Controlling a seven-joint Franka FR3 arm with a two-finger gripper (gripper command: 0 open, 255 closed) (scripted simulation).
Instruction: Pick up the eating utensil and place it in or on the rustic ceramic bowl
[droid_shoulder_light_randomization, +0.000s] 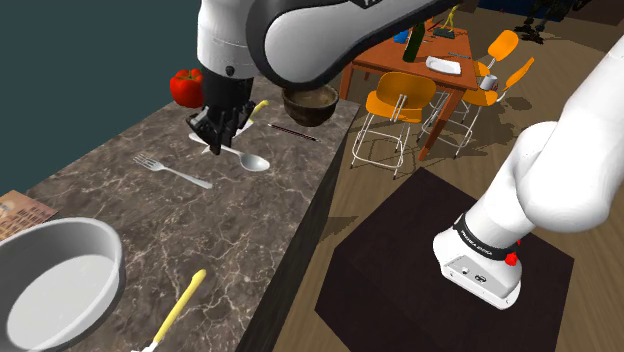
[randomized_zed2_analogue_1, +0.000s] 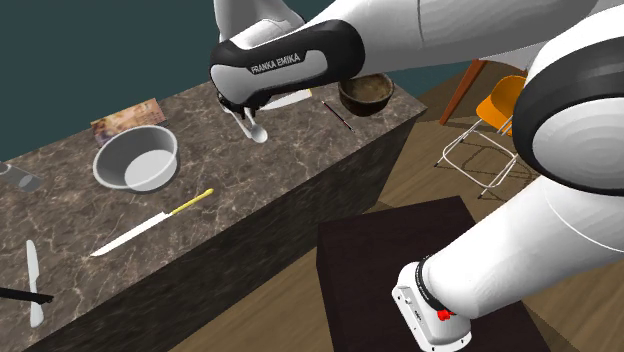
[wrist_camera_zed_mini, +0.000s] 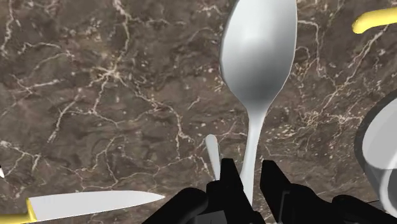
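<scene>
**Spoon (wrist_camera_zed_mini: 257, 51) clenched in my gripper (droid_shoulder_light_randomization: 218, 140), brown bowl (droid_shoulder_light_randomization: 308, 103) close by**

The dark marbled counter (droid_shoulder_light_randomization: 250, 230) runs under everything. My white arm (droid_shoulder_light_randomization: 300, 40) bends over its far end. At the near end, toward the shoulder view's left, sits a big grey bowl (droid_shoulder_light_randomization: 60, 240), well apart from my gripper. The brown bowl, the one the task names, stands at the far end close to the counter's edge. It is partly behind my arm, to the shoulder view's right of the gripper. A yellow-handled knife (droid_shoulder_light_randomization: 183, 297) lies near the grey bowl.

My gripper points down at the counter. Its black fingers (wrist_camera_zed_mini: 229, 184) are closed on the thin handle of the spoon, one on each side. The spoon reaches out from the fingertips toward the counter's edge. It is near the brown bowl but apart from it. Whether its tip touches the stone I cannot tell. A fork (droid_shoulder_light_randomization: 172, 171) lies flat on the counter near the spoon, on the side away from the edge.
</scene>
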